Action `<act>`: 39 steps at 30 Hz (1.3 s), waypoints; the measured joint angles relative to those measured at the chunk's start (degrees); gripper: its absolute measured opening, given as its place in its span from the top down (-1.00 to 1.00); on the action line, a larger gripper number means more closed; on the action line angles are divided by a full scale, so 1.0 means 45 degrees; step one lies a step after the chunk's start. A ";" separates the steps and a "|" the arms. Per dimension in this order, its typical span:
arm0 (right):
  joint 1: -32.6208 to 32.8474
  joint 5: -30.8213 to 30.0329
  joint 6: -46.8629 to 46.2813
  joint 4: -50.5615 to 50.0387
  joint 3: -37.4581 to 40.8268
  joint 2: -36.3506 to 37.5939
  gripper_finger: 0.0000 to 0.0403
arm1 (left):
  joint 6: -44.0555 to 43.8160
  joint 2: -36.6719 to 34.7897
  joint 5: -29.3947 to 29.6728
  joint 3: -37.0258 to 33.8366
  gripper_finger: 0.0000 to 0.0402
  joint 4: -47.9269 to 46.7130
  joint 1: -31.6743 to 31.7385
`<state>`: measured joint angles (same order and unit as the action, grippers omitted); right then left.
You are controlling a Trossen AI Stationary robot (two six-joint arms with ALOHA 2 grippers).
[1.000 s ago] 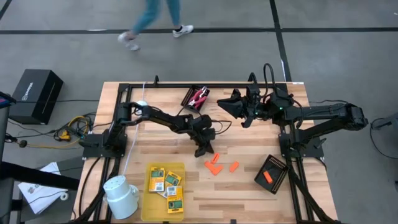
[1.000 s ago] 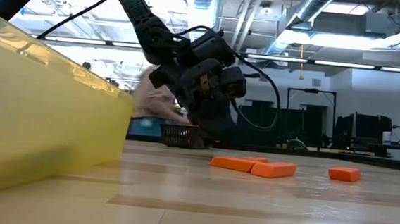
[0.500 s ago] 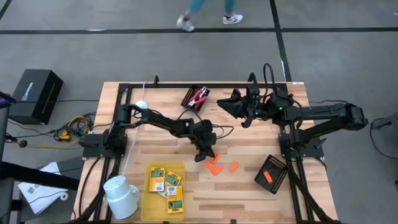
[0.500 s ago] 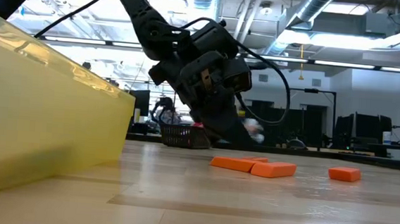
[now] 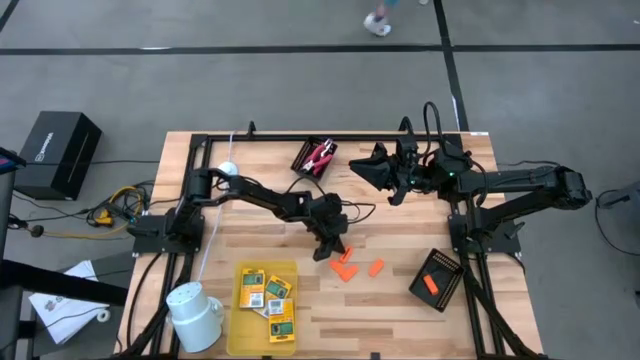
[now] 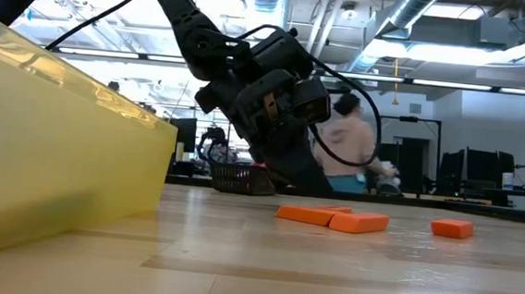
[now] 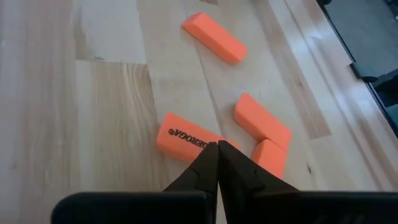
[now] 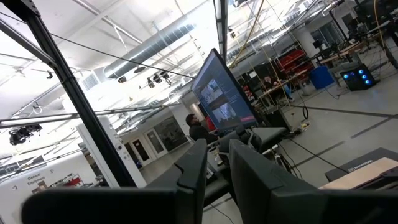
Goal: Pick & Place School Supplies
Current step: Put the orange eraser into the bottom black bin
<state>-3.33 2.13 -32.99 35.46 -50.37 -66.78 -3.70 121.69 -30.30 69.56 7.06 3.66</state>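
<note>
The left gripper [image 7: 217, 149] has its fingers pressed together on nothing, its tips just above a printed orange piece [image 7: 186, 138] in the cluster of orange pieces [image 5: 346, 268] at mid-table. One more orange piece [image 5: 431, 284] lies in the black tray [image 5: 437, 279] to the right. Yellow-and-green packets [image 5: 265, 292] lie in the yellow bin [image 5: 237, 320] — near the front edge. The red-handled tool [image 5: 321, 156] sits in a dark basket [image 5: 303, 159] at the back. The right gripper [image 8: 216, 163], slightly parted and empty, is raised over the back right — a person [image 6: 348, 144] passes behind.
</note>
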 joint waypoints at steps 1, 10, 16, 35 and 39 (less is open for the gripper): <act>0.0000 0.0000 0.0000 0.0000 0.0000 0.0000 0.69 | -0.0001 0.0040 0.0004 0.0005 1.00 -0.0019 0.0000; 0.0000 0.0000 0.0000 0.0033 -0.0005 0.0000 0.69 | -0.0316 0.0446 -0.0218 0.0039 0.99 0.0327 0.0005; -0.0003 -0.0001 -0.0001 -0.0019 -0.0005 0.0000 0.69 | -0.0345 0.0543 -0.0340 0.0044 1.00 0.0409 -0.0010; -0.0005 0.0171 -0.0102 -0.0068 -0.0005 0.0000 0.69 | -0.0234 0.0563 -0.0379 0.0025 1.00 -0.0175 0.0165; -0.0002 0.0233 -0.0102 -0.0081 -0.0005 0.0000 0.69 | -0.0237 0.0567 -0.0366 0.0020 0.99 -0.0312 0.0170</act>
<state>-3.34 3.18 -33.45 35.10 -50.39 -66.78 -4.77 124.25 -31.95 69.65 5.66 4.43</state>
